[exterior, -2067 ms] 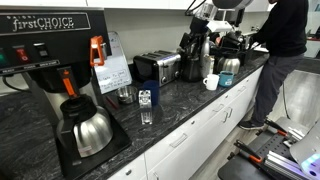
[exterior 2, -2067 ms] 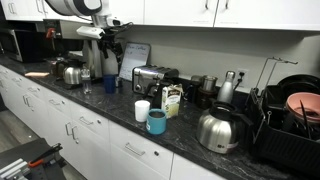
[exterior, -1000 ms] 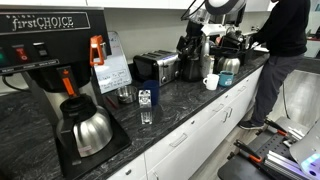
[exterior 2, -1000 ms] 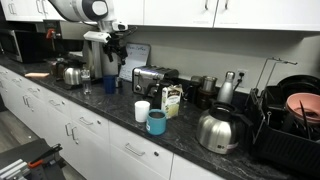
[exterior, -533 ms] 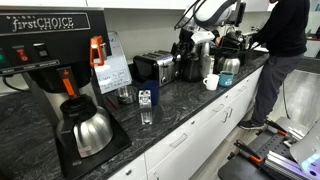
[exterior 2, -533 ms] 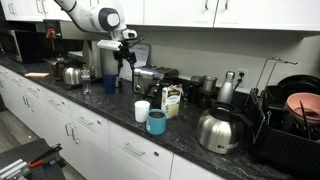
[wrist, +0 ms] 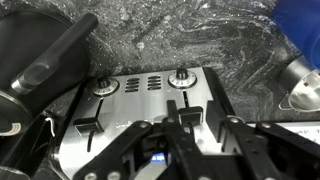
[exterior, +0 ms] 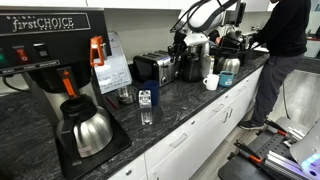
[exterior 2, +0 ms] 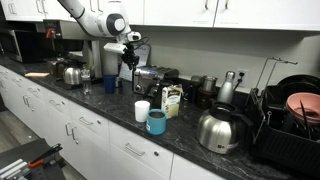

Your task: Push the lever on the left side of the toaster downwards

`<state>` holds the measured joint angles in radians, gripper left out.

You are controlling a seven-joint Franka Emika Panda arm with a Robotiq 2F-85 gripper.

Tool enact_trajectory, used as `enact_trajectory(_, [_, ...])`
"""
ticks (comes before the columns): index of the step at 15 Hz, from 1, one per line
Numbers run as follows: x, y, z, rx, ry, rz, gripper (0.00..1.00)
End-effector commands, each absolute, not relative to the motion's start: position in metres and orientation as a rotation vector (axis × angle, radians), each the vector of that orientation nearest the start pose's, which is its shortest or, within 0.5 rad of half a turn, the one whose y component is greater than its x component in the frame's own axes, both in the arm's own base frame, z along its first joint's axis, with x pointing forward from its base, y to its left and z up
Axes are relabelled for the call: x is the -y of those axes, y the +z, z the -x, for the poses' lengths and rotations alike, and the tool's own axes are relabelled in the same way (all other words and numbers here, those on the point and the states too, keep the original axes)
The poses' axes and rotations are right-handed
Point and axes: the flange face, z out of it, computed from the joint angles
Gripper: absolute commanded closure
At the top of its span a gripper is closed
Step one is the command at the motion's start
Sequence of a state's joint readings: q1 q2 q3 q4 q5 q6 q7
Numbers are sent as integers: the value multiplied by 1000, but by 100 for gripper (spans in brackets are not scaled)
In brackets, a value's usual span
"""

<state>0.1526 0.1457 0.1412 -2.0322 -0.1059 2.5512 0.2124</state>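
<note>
Fingers (wrist: 128,146) partly closed, the gripper (wrist: 186,126) hovers just above the toaster (wrist: 150,98), near the back edge of the surface (wrist: 200,40).

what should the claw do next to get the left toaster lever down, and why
Probably a move straight down onto the left lever. In the wrist view the partly closed claw hovers above the toaster, lined up roughly over the left lever and seemingly touching nothing. Pressing down from here would likely hit the correct lever.
</note>
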Motion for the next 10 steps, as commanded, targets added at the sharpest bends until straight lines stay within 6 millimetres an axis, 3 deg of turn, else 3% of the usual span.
enact_trajectory(1, [-183,413,-598,197,-622,3030,95])
enact_trajectory(3, [-186,412,-603,179,-634,3022,100])
enact_trajectory(10, [-190,407,-619,140,-646,3012,100])
